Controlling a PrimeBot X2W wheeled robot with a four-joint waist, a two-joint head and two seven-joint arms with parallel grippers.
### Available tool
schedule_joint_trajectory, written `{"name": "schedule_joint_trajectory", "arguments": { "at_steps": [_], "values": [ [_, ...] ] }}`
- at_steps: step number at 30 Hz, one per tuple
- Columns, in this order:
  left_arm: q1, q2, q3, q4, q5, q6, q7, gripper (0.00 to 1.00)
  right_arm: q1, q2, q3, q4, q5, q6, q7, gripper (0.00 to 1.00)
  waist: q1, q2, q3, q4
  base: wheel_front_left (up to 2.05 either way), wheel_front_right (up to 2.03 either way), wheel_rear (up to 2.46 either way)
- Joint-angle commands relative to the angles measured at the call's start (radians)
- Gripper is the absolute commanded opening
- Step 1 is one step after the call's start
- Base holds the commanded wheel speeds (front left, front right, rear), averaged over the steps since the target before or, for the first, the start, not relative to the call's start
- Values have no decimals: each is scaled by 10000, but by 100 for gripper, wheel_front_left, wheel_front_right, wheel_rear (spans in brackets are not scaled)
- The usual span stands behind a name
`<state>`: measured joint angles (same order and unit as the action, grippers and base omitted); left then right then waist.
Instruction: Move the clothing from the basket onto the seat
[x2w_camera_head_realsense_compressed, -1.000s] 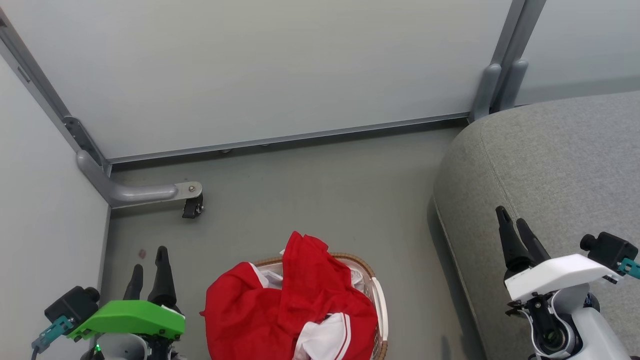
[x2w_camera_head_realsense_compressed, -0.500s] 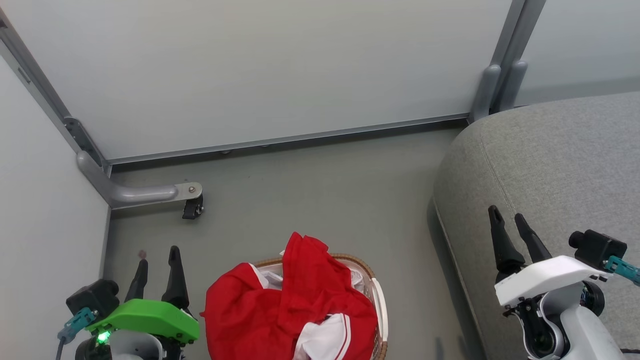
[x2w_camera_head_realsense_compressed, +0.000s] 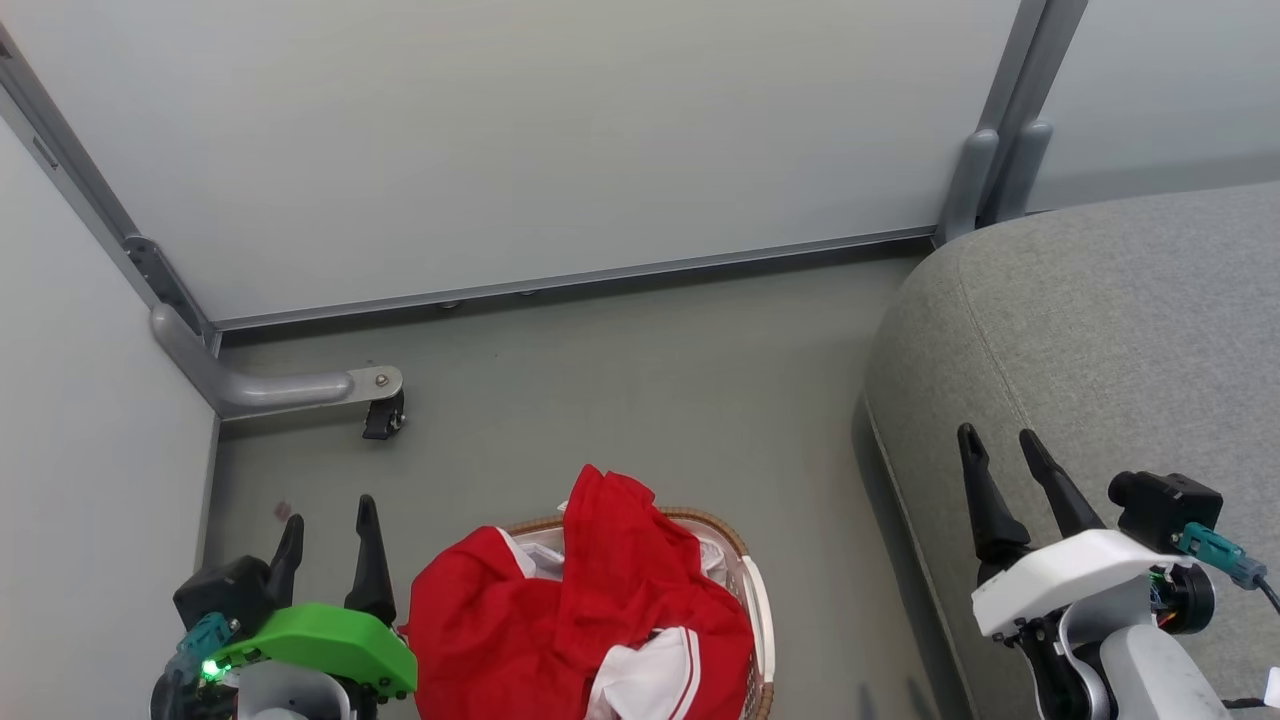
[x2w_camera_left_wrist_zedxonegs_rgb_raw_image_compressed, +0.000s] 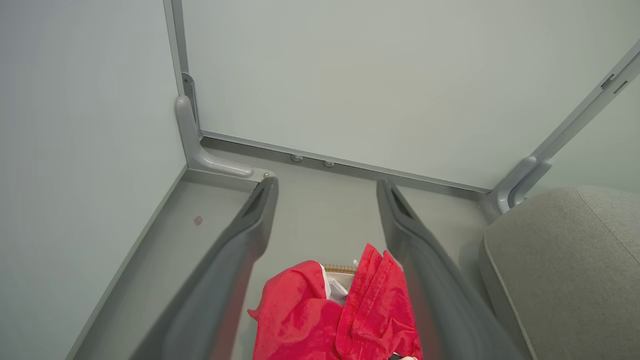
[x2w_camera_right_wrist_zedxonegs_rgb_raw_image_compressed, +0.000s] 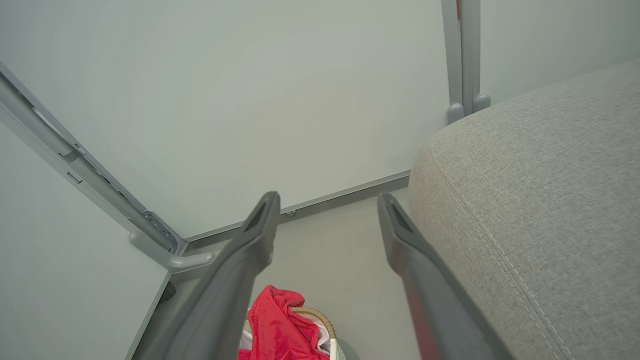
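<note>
Red clothing (x2w_camera_head_realsense_compressed: 570, 620) with white trim is heaped in the basket (x2w_camera_head_realsense_compressed: 755, 590), spilling over its left rim, at the bottom centre of the head view. The same clothing (x2w_camera_left_wrist_zedxonegs_rgb_raw_image_compressed: 345, 315) lies between the fingers in the left wrist view, and the clothing (x2w_camera_right_wrist_zedxonegs_rgb_raw_image_compressed: 280, 325) with the basket (x2w_camera_right_wrist_zedxonegs_rgb_raw_image_compressed: 320, 317) shows low in the right wrist view. The grey seat (x2w_camera_head_realsense_compressed: 1100, 330) fills the right side. My left gripper (x2w_camera_head_realsense_compressed: 330, 520) is open, just left of the basket. My right gripper (x2w_camera_head_realsense_compressed: 1000, 445) is open over the seat's front edge. Neither holds anything.
Pale partition walls close the space behind and to the left. A grey metal foot with a black caster (x2w_camera_head_realsense_compressed: 385, 415) juts from the left corner onto the floor. A double upright post (x2w_camera_head_realsense_compressed: 1000, 160) stands at the seat's far corner. Bare grey floor (x2w_camera_head_realsense_compressed: 640, 400) lies beyond the basket.
My left gripper has slid right, toward the basket, and slightly down the view. My right gripper has shifted left and down over the seat's edge. Clothing and basket have not moved.
</note>
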<state>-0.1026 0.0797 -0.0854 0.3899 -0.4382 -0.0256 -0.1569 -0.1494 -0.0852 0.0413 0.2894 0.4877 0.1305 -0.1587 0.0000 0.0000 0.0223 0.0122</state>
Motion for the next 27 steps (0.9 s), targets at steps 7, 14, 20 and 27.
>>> {"name": "schedule_joint_trajectory", "arguments": {
  "at_steps": [7,14,20,27],
  "values": [
    [105,43,-170,-97,738,34,-257,100,105,-19,120,-93,-895,3,-238,100,0,0,-4,-21,0,0,0],
    [156,-6,-216,-180,1309,-114,-427,100,70,-42,187,-103,-1523,3,-400,100,0,0,-21,-32,0,0,0],
    [165,-80,-190,-340,1772,-196,-545,100,-2,-36,210,-189,-2041,3,-532,100,0,0,-39,-26,0,0,0],
    [259,-145,-157,-465,2316,-342,-694,100,2,-17,242,-254,-2618,3,-678,100,0,0,-79,-35,0,0,0]
  ]
}}
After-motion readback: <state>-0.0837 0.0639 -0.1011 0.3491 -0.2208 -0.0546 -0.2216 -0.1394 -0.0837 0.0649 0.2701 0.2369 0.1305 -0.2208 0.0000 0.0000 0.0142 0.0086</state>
